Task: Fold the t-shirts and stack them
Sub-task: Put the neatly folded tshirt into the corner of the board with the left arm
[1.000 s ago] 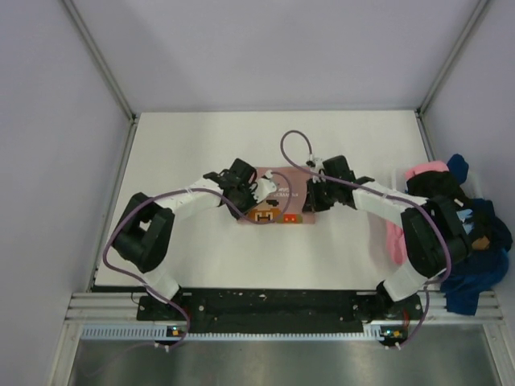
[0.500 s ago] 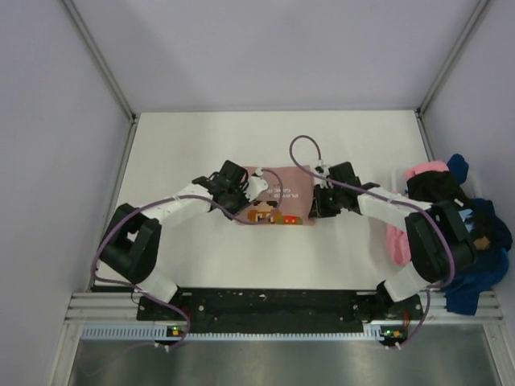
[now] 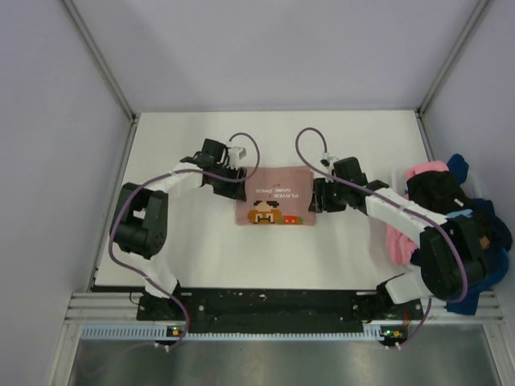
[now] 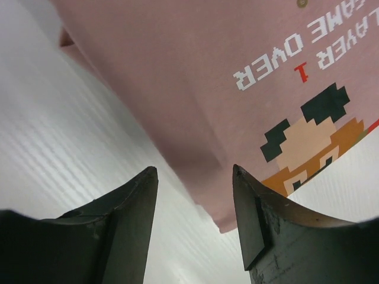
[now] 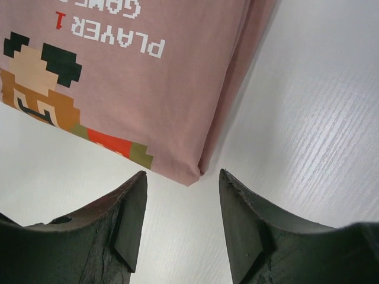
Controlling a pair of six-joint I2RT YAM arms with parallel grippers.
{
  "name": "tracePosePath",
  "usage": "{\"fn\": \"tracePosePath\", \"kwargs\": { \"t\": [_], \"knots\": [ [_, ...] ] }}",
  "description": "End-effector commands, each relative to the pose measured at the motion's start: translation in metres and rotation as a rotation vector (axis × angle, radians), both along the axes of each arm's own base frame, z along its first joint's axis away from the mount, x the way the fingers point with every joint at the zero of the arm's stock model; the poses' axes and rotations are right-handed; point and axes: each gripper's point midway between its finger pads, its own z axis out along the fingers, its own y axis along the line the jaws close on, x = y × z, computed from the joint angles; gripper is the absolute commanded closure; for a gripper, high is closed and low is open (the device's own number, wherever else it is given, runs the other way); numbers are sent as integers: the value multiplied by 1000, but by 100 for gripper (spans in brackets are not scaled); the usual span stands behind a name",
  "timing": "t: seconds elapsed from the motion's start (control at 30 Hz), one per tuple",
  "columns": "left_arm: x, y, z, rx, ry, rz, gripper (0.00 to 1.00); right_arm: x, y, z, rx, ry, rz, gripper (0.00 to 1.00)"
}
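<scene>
The folded shirt (image 3: 273, 197) lies central on the worktop (image 3: 346, 257); left jaws and right jaws hang released, empty, just beside its side edges. Closing low here could pinch only the top layer and drag the fold open; the pile (image 3: 491, 233) sits right

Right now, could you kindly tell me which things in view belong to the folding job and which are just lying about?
Job: folded rose-pink t-shirt; heap of unfolded t-shirts on the far right; left pincer and right pincer, both open.
Not the job: purple cables; white table.
</scene>
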Motion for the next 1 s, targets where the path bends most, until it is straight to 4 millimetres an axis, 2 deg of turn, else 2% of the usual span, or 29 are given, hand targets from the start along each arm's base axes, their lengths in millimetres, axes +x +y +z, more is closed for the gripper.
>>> {"fn": "tracePosePath", "kwargs": {
  "t": [0.0,0.1,0.17,0.33,0.4,0.53,0.6,0.73,0.9,0.97],
  "knots": [
    [5,-17,-16,-72,116,53,43,7,-9,13,-21,-48,-27,48],
    [12,-11,-31,-58,154,98,47,4,-11,15,-23,-57,-27,48],
    [14,-11,-37,-57,169,98,53,3,-12,16,-28,-61,-28,49],
    [7,-26,-41,-130,229,34,83,2,-18,20,-48,-83,-36,48],
    [0,-31,-40,-157,256,4,99,2,-21,22,-54,-89,-38,48],
    [-5,-19,-37,-129,247,-21,100,2,-27,25,-67,-99,-48,48],
    [-9,3,-32,-64,200,-42,100,2,-31,26,-83,-103,-46,48],
    [-22,68,-39,121,134,-56,100,-2,-38,30,-113,-115,-45,48],
    [-50,152,-52,383,78,-73,100,-3,-41,38,-134,-137,-29,48],
    [-62,181,-51,457,64,-78,100,-3,-44,42,-147,-144,-31,48]
  ]
}}
